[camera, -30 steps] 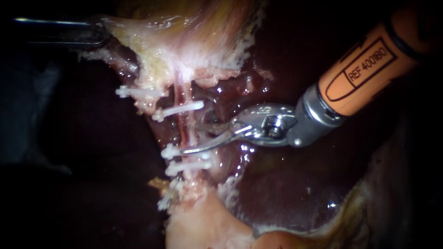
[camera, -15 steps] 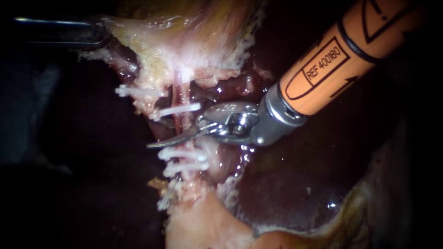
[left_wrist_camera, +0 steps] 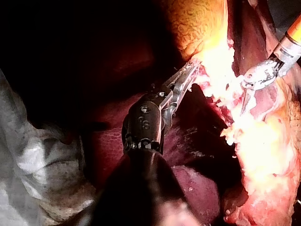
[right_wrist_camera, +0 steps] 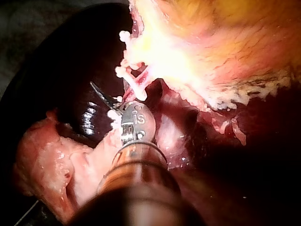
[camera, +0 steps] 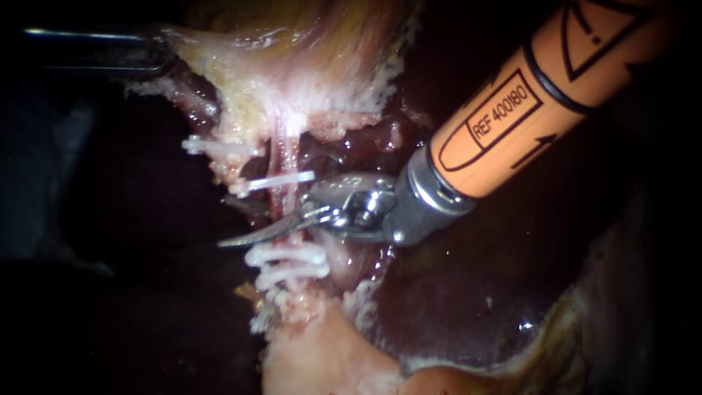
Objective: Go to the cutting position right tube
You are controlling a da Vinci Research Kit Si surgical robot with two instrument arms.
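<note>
surround: dark, unlit | cloth (left_wrist_camera: 33, 165): pale, crumpled, at scene's edge | light: bright pool, centre only

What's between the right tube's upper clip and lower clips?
The right instrument crosses the right tube there, below upper clip, above lower clips; endoscope view.

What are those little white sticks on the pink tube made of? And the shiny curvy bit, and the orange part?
The clips look like white plastic, matte and smooth, though I can't be sure. The right instrument has a tip of polished metal: silvery, with bright glints. Its orange shaft seems a plastic covering, smooth and faintly glossy.
</note>
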